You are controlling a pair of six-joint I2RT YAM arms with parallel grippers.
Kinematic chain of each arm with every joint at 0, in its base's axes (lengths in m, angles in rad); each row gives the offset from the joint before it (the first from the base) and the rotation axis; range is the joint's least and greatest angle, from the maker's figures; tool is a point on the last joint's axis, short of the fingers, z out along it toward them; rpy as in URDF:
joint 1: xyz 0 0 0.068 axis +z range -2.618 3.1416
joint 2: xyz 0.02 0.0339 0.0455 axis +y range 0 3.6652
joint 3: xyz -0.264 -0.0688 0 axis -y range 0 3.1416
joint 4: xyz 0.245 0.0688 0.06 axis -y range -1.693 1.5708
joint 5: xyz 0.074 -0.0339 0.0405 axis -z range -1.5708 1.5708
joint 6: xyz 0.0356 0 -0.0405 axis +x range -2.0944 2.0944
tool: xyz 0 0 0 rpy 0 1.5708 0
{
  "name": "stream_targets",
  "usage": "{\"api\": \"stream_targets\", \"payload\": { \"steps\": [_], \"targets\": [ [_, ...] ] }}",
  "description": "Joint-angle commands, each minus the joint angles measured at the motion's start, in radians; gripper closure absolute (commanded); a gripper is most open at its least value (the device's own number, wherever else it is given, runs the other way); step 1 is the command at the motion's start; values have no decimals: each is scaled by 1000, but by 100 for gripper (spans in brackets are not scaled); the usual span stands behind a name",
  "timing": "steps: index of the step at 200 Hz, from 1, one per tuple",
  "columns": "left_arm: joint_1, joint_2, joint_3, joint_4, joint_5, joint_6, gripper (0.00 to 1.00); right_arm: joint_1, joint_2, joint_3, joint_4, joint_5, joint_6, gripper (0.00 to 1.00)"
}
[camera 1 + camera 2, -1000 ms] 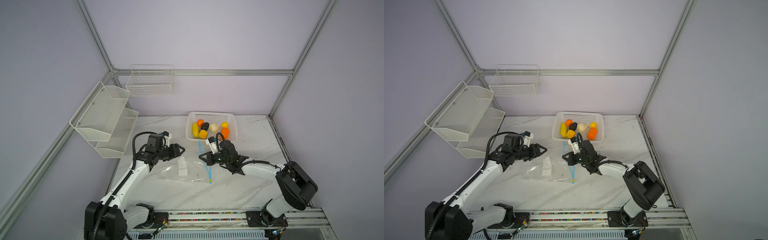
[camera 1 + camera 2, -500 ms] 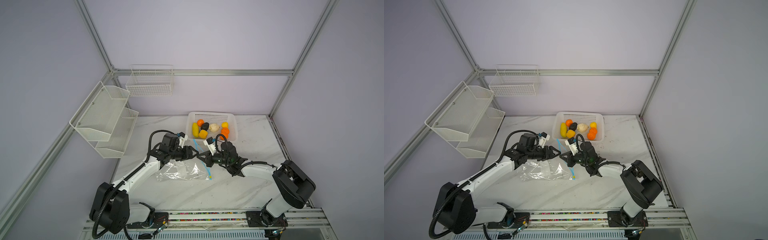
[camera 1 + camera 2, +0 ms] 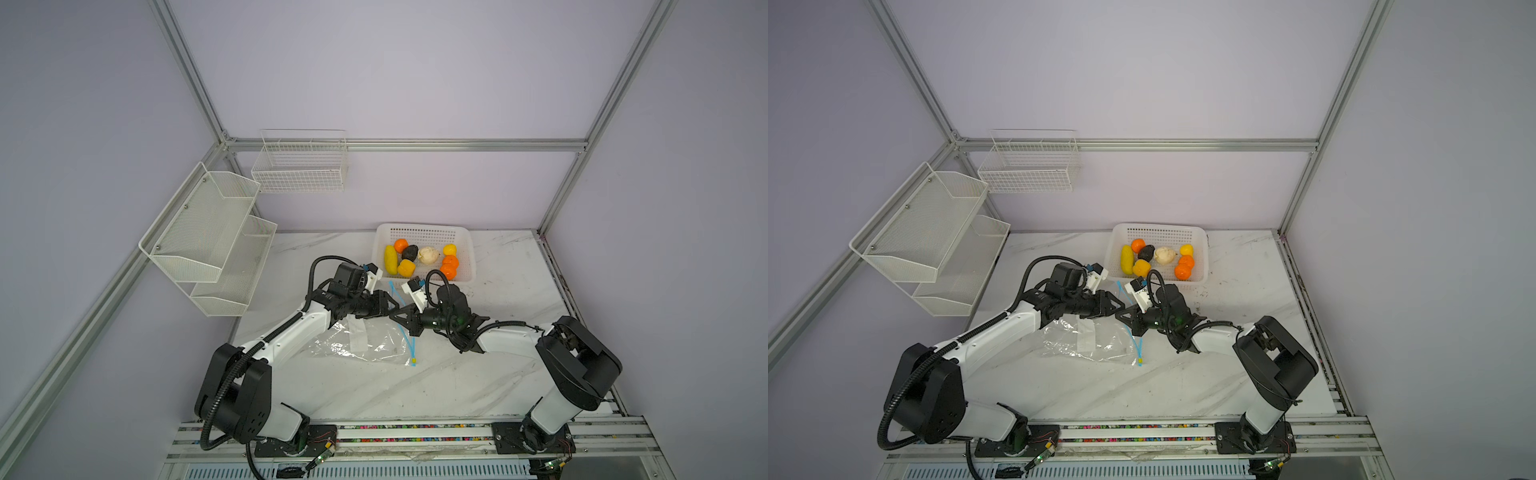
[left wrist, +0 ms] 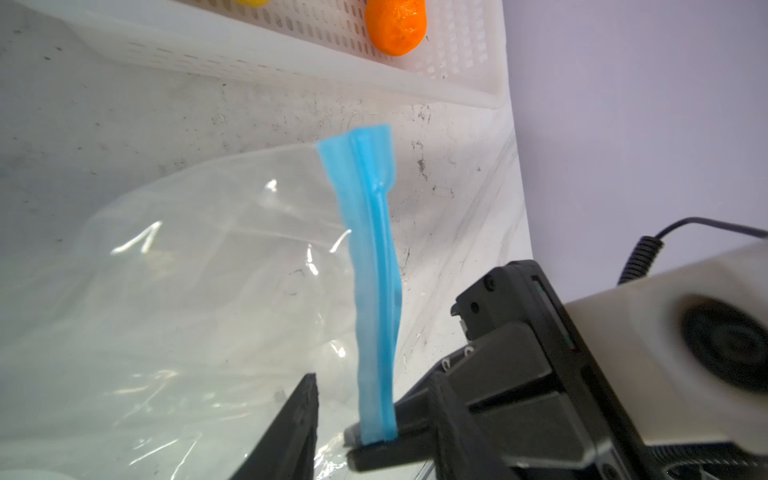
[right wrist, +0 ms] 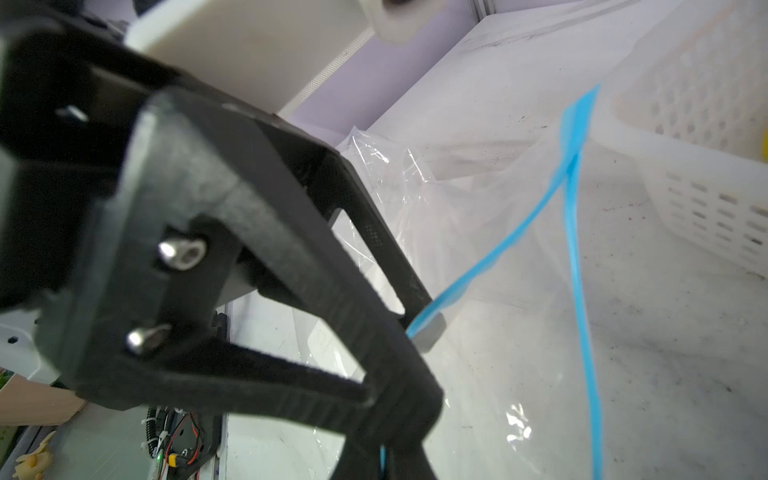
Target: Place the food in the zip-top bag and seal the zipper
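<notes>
I am clenching my right pincer (image 3: 398, 319) on the light-blue zipper (image 4: 374, 270) of the zip-top bag (image 3: 353, 345), just below the middle of both top views. My left pincer (image 3: 390, 309) is meeting it there tip to tip. Its jaws are standing apart, straddling the same strip right beside my right grip. In the left wrist view a clear gap is showing between the strip and my black finger (image 4: 299, 424).

In the right wrist view the strip is splitting into two lips, so the bag's mouth is gaping. One lip is running into my pincers and the other is running clear of them.

The clear bag is lying crumpled on the marble tabletop (image 3: 498, 291) with its white label patch (image 3: 358, 334) facing up. The slider tab (image 3: 413, 363) is sitting at the strip's lower end in the frame.

The food (image 3: 406, 268) is all lying in the white perforated basket (image 3: 419, 227) at the upper middle of the frame, apart from the bag. Among it are the long yellow piece (image 3: 390, 259), black lump (image 3: 410, 252), cream ball (image 3: 428, 255) and orange balls (image 3: 450, 262).
</notes>
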Motion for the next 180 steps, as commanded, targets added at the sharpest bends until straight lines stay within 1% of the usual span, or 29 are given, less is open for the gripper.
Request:
{"api": "stream_targets", "payload": {
  "steps": [1, 49, 81, 92, 102, 114, 122, 148, 167, 180],
  "targets": [
    [-9, 3, 106, -62, -43, 52, 60, 8, -1, 12, 61, -14, -14, 100],
    [-38, 28, 133, -69, -46, 43, 78, 8, 11, 23, 61, -15, -13, 100],
    [-37, 10, 148, -126, -77, 54, 88, 9, 12, 26, 42, -8, -13, 100],
    [-38, 2, 151, -137, -89, 55, 91, 9, 12, 28, 37, -6, -12, 93],
    [-38, -2, 151, -146, -99, 59, 93, 8, 8, 33, 25, -5, -11, 83],
    [-38, -1, 158, -167, -114, 61, 95, 8, -9, 45, -25, 9, -13, 72],
    [-38, 1, 166, -182, -124, 62, 96, 8, -31, 54, -67, 19, -16, 67],
    [-37, 3, 189, -220, -145, 63, 98, 7, -148, 75, -253, 88, -20, 62],
    [-37, 0, 209, -241, -153, 59, 98, 6, -223, 86, -395, 209, -31, 61],
    [-37, -3, 218, -251, -154, 55, 99, 6, -236, 98, -471, 299, -25, 61]
  ]
}}
